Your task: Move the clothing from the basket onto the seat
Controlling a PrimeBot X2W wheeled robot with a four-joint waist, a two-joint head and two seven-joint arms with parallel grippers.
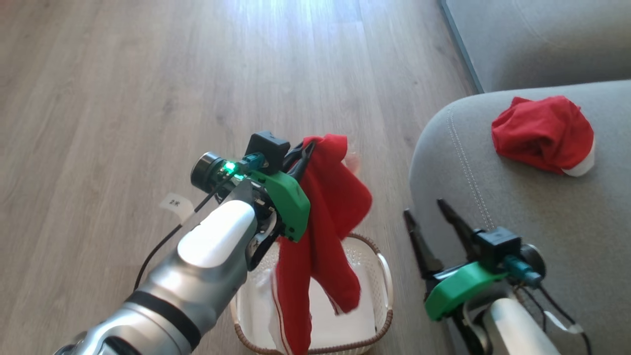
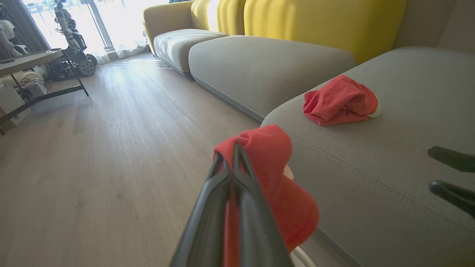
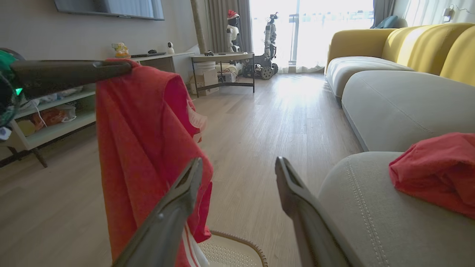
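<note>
The red garment (image 1: 325, 217) hung in a long fold from the left end effector (image 1: 306, 148), whose two fingers were pressed together on a bunch of its upper edge. Pinched that high, the cloth was drawn straight by its own weight, and its lower end, with white stripes, dangled down into the basket (image 1: 388, 296). It looked lifted but not yet clear of the brown rim. Whether more pale clothing lay in the basket could not be told apart from its white bottom.

The basket stood on the floor (image 1: 148, 98), just left of the rounded edge of the seat (image 1: 517, 212). A second red garment (image 1: 542, 133) lay crumpled on the seat, further right and well back from the stitched seam, probably one piece already delivered.

The right end effector (image 1: 424, 208) was spread and empty, over the seat's left edge, between the hanging cloth and the landing place.

Bare grey fabric lay open between the seam and the second garment, room enough for a drop. Left and far, the floor was wide and free. The likely snags were the trailing hem catching the basket's rim or the spread fingers.
</note>
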